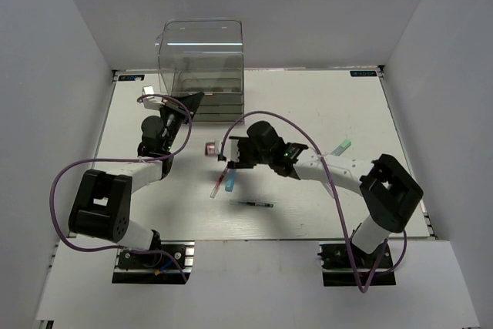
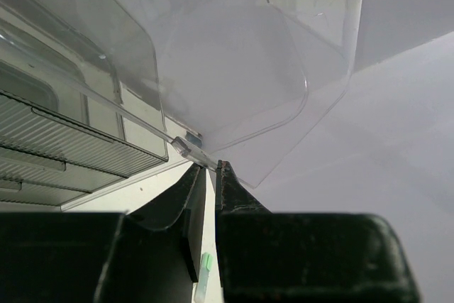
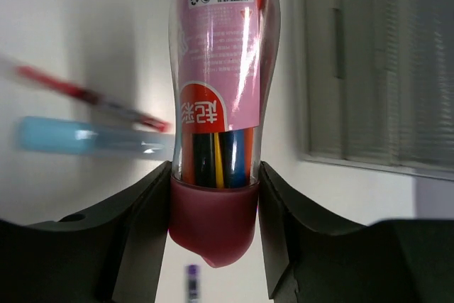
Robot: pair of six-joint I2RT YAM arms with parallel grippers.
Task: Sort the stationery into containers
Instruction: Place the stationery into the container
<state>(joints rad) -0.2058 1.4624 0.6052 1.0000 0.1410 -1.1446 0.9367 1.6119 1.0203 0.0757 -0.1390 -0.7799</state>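
The clear container (image 1: 202,55) stands at the back, with shallow drawers (image 1: 219,104) at its base. My left gripper (image 1: 185,107) is beside its front left corner, shut on its thin clear edge (image 2: 186,147), held at the fingertips (image 2: 224,175). My right gripper (image 1: 233,156) is shut on the chunky pink tube (image 1: 210,149), which is full of coloured pens (image 3: 216,69). A red pen (image 1: 219,181) and a light-blue marker (image 1: 230,182) lie just below it. A dark pen (image 1: 252,203) lies nearer the front. A teal marker (image 1: 341,146) lies at the right.
The container wall (image 2: 234,69) and drawers (image 2: 64,140) fill the left wrist view, and a green-capped marker (image 2: 204,269) shows on the table below. The drawers (image 3: 383,62) also show at the right of the right wrist view. Grey walls enclose the table.
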